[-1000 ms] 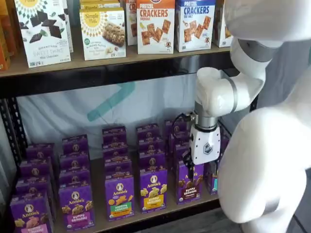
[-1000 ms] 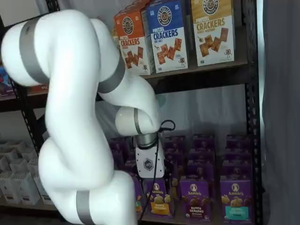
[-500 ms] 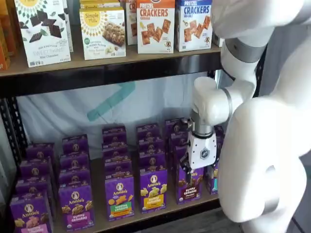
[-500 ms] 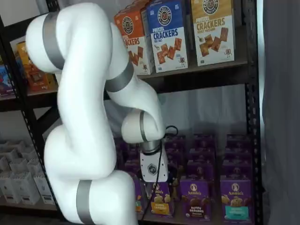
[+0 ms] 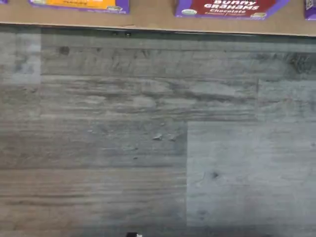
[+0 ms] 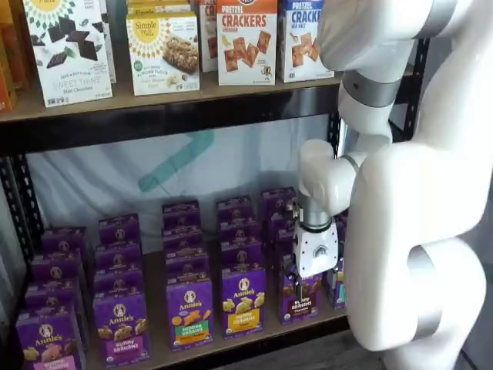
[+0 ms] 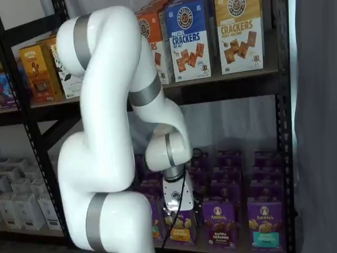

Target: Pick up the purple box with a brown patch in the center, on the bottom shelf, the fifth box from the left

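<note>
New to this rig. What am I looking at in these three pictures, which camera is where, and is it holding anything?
The big white jointed thing is a robot arm. At its end is the gripper, a white body with two black fingers. Two pictures come from fixed cameras facing the shelves from the front, with the arm between them and the shelves. The third comes from a camera on the wrist looking down. It shows mostly grey floor, plus the front edge of the bottom shelf.

That shelf carries rows of purple Annie's cartons, and cracker boxes stand on the board above. The gripper hangs just in front of the purple box with the chocolate-brown cookies, which stands on the shelf. The fingers are hard to make out, but the jaws are open and hold nothing.
</note>
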`<state>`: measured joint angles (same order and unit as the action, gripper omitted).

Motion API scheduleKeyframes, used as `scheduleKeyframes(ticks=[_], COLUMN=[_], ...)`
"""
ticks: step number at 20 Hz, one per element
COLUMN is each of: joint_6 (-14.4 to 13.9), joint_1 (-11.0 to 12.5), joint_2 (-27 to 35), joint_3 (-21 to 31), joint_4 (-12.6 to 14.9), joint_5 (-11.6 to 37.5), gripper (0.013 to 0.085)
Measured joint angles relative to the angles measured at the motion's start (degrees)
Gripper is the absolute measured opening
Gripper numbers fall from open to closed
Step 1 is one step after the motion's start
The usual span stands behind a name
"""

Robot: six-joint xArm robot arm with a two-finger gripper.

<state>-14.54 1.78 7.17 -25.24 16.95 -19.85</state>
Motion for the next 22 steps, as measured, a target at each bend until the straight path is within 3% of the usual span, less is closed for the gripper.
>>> scheduleKeyframes(ticks=[7,12,15,19,21,22], joint_6=[-0.9,5.9,14.1,19.8,20.3,18.7], joint_1=[3.9,5.2,4.8,4.6,4.9,5.2], joint_2=[1.0,1.4,3.8,8.4,10.5,11.5], joint_3=[0.4,-0.2,-2.0,-5.4,-7.2,-8.3], joint_4=[4.5,-1.2,-10.0,-16.0,-16.3,-14.3], joint_5=[5.4,7.1,7.9,9.1,9.8,9.8], gripper=[0.085,0.085,0.085,0.085,0.085,0.085])
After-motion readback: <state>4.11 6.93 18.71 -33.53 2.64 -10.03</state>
